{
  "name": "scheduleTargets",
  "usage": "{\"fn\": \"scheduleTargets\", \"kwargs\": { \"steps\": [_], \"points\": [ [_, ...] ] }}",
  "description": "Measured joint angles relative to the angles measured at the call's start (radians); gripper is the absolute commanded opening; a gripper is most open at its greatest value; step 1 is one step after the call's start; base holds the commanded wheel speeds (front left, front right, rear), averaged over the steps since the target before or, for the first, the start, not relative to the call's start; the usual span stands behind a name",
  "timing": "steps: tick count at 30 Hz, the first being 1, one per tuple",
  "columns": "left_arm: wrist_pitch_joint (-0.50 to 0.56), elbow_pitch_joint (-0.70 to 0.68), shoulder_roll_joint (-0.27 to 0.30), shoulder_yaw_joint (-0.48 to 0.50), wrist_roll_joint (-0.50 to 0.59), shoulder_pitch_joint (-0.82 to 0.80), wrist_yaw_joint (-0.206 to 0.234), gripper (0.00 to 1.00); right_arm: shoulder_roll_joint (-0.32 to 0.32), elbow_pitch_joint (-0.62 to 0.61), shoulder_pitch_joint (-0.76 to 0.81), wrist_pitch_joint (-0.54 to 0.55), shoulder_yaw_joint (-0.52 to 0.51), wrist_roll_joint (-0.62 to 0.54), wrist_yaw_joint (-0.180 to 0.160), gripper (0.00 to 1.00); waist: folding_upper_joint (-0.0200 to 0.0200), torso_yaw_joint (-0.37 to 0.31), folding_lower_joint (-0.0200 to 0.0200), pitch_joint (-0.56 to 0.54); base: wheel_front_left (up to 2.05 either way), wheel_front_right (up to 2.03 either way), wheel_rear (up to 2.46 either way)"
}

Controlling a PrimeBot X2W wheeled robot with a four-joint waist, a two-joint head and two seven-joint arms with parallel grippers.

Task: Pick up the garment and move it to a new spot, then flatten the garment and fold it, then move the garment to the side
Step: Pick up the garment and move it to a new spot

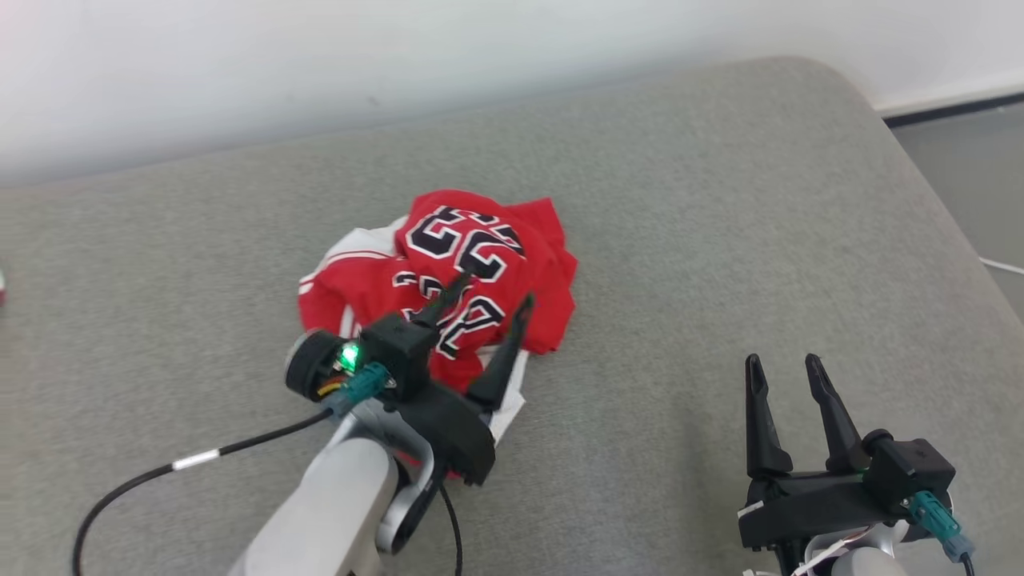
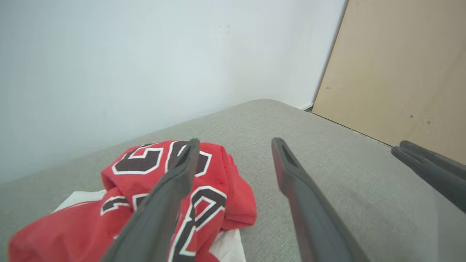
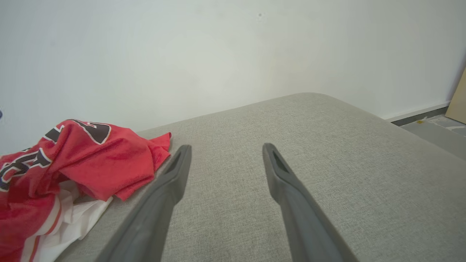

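Left fingers (image 1: 504, 356) apart over crumpled garment (image 1: 376, 284)

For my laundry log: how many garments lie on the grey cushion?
1: a crumpled red-and-white jersey in the middle of the cushion, by the open left pincer. A red scrap at the head view's left edge is cut off; maybe another.

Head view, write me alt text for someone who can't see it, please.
A crumpled red jersey with black-and-white numbers lies in a heap on a grey fabric surface. The left gripper reaches over its near side with jaws open. The right gripper, also open, is apart from it at the lower right.
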Motion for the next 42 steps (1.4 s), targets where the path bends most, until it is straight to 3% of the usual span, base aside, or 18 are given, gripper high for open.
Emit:
{"fn": "scheduleTargets", "kwargs": {
  "steps": [14, 21, 26, 34, 42],
  "points": [
    [-0.072, -0.133, 0.131, 0.139, -0.03, 0.102, 0.103, 1.0, 0.001, 0.0, 0.032, 0.0, -0.019, -0.025, 0.0, 1.0, 0.0, 0.112, -0.0001, -0.079, 0.0, 0.0, 0.0],
    [-0.097, -0.174, 0.23, 0.227, -0.054, 0.254, 0.153, 1.0, 0.001, 0.0, 0.052, 0.0, -0.025, -0.035, 0.0, 1.0, -0.0001, 0.16, -0.0001, -0.118, 0.0, 0.0, 0.0],
    [-0.114, -0.228, 0.267, 0.284, -0.065, 0.366, 0.179, 1.0, 0.001, -0.003, 0.07, 0.0, -0.029, -0.04, 0.0, 1.0, 0.0, 0.192, -0.0001, -0.142, 0.0, 0.0, 0.0],
    [-0.123, -0.313, 0.252, 0.389, -0.058, 0.521, 0.196, 1.0, 0.001, -0.001, 0.088, 0.0, -0.029, -0.045, 0.0, 1.0, 0.0, 0.231, -0.0002, -0.168, 0.0, 0.0, 0.0],
    [-0.123, -0.346, 0.19, 0.478, 0.01, 0.612, 0.171, 1.0, 0.001, 0.014, 0.101, 0.0, -0.029, -0.051, 0.0, 1.0, 0.0001, 0.244, -0.0001, -0.176, 0.0, 0.0, 0.0]
  ]
}}
